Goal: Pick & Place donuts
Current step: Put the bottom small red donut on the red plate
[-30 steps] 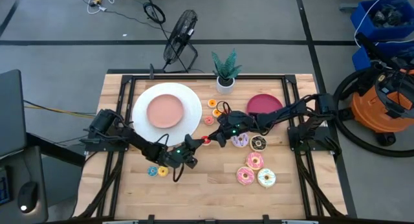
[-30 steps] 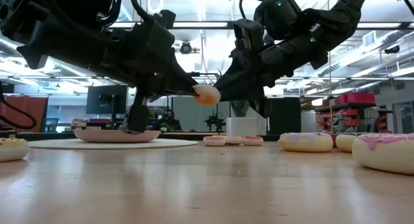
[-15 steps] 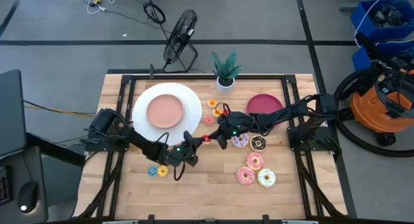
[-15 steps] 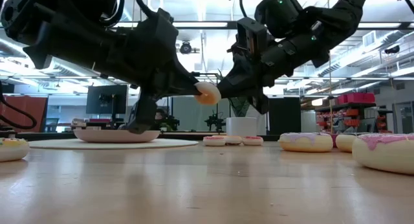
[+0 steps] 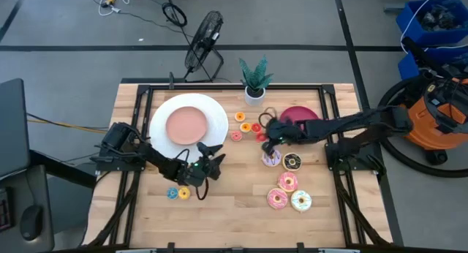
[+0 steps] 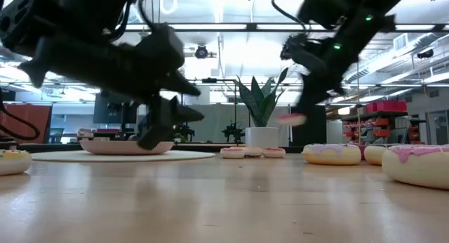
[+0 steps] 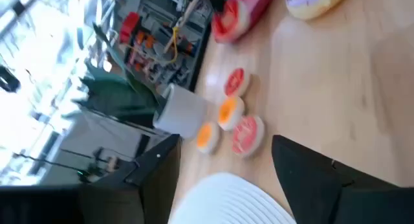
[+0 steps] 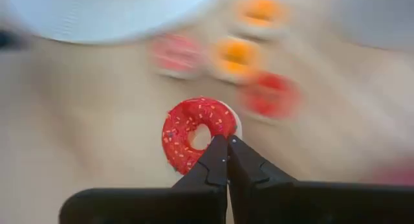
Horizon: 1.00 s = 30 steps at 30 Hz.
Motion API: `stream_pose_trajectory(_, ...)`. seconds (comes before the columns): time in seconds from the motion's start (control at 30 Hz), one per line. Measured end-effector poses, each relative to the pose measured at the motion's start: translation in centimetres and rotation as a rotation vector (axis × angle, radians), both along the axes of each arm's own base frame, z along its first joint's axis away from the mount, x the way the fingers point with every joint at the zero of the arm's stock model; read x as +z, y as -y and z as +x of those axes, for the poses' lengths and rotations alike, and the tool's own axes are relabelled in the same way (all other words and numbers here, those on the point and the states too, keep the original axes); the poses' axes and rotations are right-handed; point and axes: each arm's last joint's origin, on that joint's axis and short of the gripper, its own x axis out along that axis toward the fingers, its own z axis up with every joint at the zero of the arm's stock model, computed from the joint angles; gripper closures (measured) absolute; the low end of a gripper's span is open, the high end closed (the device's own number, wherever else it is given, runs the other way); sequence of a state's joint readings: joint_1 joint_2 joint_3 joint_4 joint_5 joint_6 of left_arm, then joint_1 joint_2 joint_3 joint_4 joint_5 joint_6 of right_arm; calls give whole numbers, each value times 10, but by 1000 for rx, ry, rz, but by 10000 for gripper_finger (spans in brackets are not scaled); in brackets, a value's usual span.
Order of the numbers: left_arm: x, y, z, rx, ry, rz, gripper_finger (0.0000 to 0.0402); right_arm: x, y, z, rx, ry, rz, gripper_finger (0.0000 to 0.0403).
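Note:
A red sprinkled donut [image 8: 194,130] hangs above the table in my right gripper [image 8: 226,141], which is shut on it. In the high view this donut [image 5: 263,137] is over the small donuts [image 5: 246,126], just left of the magenta dish [image 5: 301,115]. My left gripper [image 5: 213,152] stands open with nothing between its fingers, just off the white plate's [image 5: 162,136] near right rim. The larger frosted donuts [image 5: 287,182] lie flat on the table at the right. My right gripper pinches the red donut's ring [image 8: 213,134] between its two fingertips, on the side of the ring nearest the wrist. The fingers slant down from the table's right side. The donut [image 6: 290,119] sticks out beyond the fingertips, roughly level and lifted clear of the table.
A pink dish [image 5: 187,125] sits on the white plate. A potted plant [image 5: 254,81] stands at the far edge. A small blue donut [image 5: 172,193] and a yellow one [image 5: 183,193] lie near my left arm. Bare wood lies along the near edge.
The red donut has passed from my left gripper to my right. My left gripper has opened and let go, drawing back slightly toward the table's left. My right gripper has carried the donut toward the right and far side, near the magenta dish.

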<state>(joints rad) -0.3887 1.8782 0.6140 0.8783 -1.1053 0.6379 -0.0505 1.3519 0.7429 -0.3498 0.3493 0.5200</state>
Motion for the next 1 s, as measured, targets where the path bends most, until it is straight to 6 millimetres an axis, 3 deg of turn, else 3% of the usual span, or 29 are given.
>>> stream_pose_trajectory(0.2,-7,-15,-5,46,9,-28,171,11,26,-52,-276,-218,-92,403)
stream_pose_trajectory(0.4,-7,-20,-2,37,3,-40,197,-20,59,-82,-411,-253,-28,403)
stream_pose_trajectory(0.67,-7,-20,-2,34,3,-40,216,-44,85,-93,-456,-107,-94,403)
stream_pose_trajectory(1.0,-7,-20,-2,33,-1,-38,220,-56,90,-105,-430,-173,-128,399)
